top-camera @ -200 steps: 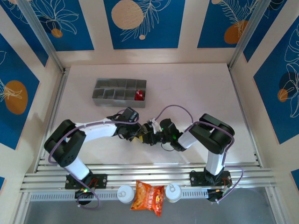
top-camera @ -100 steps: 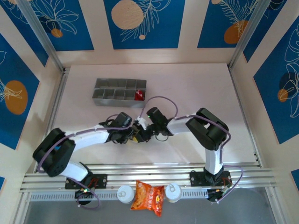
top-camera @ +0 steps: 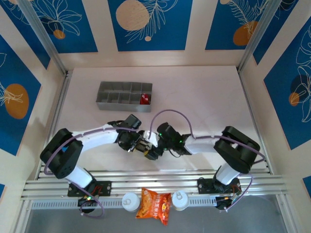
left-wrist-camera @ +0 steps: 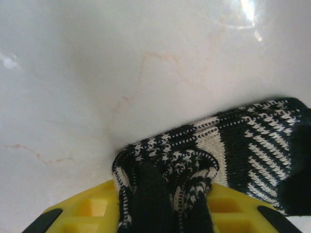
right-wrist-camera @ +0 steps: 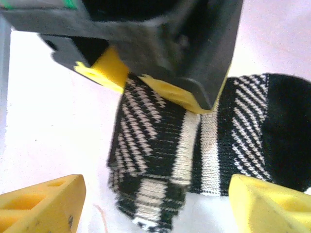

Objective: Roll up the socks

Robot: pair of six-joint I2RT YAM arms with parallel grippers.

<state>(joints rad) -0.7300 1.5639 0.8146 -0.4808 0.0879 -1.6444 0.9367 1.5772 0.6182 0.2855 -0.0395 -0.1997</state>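
Black-and-white striped sock point(right-wrist-camera: 160, 145) on the near table point(top-camera: 204, 97), pinched in the left gripper's point(left-wrist-camera: 163, 204) closed fingers; right gripper point(right-wrist-camera: 155, 199) spread wide, empty. Drawn closer to the near edge than before. Beyond, red sock point(top-camera: 145, 99) in grey tray point(top-camera: 116, 107).

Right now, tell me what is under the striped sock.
The striped sock lies on the white table. The left pincer pinches its folded end, with its yellow fingers on either side. The fabric covers whatever else is directly underneath.

Robot lab cell (aluminium frame point(top-camera: 146, 187); printed panels point(top-camera: 148, 24))
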